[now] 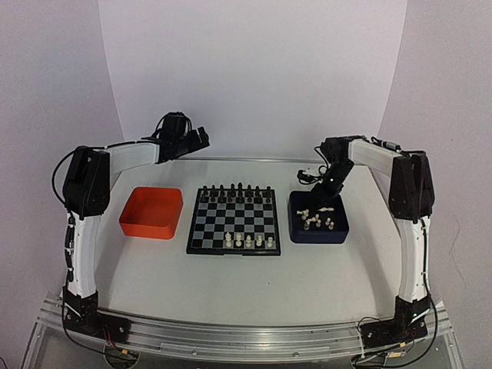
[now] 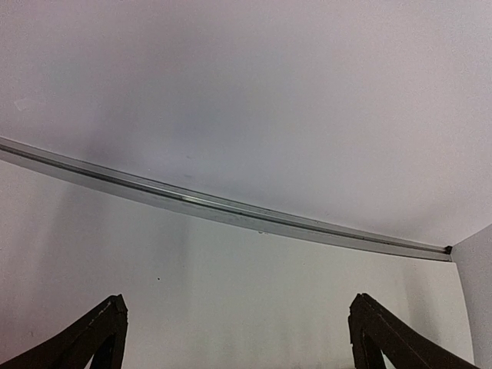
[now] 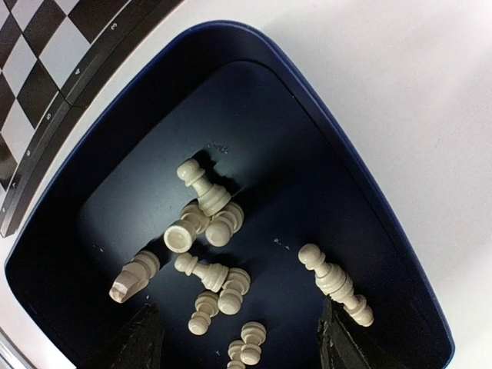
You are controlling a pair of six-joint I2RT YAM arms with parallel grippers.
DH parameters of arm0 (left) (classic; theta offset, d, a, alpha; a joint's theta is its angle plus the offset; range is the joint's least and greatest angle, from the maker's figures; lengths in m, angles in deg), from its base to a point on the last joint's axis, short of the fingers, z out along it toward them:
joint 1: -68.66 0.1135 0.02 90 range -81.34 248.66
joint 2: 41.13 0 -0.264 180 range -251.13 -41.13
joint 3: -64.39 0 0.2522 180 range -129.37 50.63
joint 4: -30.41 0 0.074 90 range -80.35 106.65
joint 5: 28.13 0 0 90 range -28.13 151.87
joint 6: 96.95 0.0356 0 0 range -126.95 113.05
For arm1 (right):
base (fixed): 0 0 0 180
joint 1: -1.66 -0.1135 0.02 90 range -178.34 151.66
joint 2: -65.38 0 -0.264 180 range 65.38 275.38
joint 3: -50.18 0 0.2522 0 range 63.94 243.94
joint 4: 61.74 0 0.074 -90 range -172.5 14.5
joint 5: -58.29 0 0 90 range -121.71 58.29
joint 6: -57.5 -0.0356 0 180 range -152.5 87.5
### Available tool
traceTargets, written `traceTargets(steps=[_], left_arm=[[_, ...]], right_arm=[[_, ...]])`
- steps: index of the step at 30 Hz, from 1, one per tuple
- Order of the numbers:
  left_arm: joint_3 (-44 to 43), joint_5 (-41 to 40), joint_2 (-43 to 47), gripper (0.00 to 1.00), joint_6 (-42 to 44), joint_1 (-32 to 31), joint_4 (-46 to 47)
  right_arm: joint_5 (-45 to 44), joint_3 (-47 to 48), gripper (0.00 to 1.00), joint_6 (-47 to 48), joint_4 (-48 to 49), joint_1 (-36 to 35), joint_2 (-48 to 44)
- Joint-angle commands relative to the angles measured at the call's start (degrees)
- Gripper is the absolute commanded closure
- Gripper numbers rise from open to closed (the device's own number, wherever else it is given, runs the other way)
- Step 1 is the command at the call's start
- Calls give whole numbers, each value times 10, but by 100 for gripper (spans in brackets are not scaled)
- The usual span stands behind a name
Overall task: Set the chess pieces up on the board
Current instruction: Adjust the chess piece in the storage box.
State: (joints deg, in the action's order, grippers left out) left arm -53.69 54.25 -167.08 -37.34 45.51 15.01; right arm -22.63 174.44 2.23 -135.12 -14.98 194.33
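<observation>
Table (image 1: 307, 284): white; bore everything listed below.

The board (image 1: 233, 219): lay mid-table, apart from both trays. Carried small white coordinate marks along the border, too blurred to read with certainty.

Orange tray (image 1: 151, 229): sat left of the board.

Dark blue tray (image 1: 319, 237): sat right of the board.

Left gripper (image 1: 196, 138): hung raised beyond the orange tray, spread fully wide, gripped nothing.

Right gripper (image 3: 238, 315): hovered low over the dark blue tray, fingers parted, clasped nothing.

The chess pieces (image 3: 204, 192): lay mostly toppled in the dark blue tray; also stood, 5 in number, on the board's nearest row.

Black chessmen (image 1: 234, 189): lined the far row.

orange tray (image 1: 146, 229): table (image 1: 231, 292) left | dark blue tray (image 1: 319, 237): table right
</observation>
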Motion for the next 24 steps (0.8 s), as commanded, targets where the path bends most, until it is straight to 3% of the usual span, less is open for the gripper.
traceTargets(steps=[1,10,24], left_arm=[[-43,12,0,0,11,8,-15],[-83,28,-18,0,9,18,-37],[-142,-64,-62,0,-62,26,-117]], right_arm=[[13,16,37,21,-5,-11,15],[-4,25,37,62,-1,-18,22],[-32,-3,37,78,15,-27,8]])
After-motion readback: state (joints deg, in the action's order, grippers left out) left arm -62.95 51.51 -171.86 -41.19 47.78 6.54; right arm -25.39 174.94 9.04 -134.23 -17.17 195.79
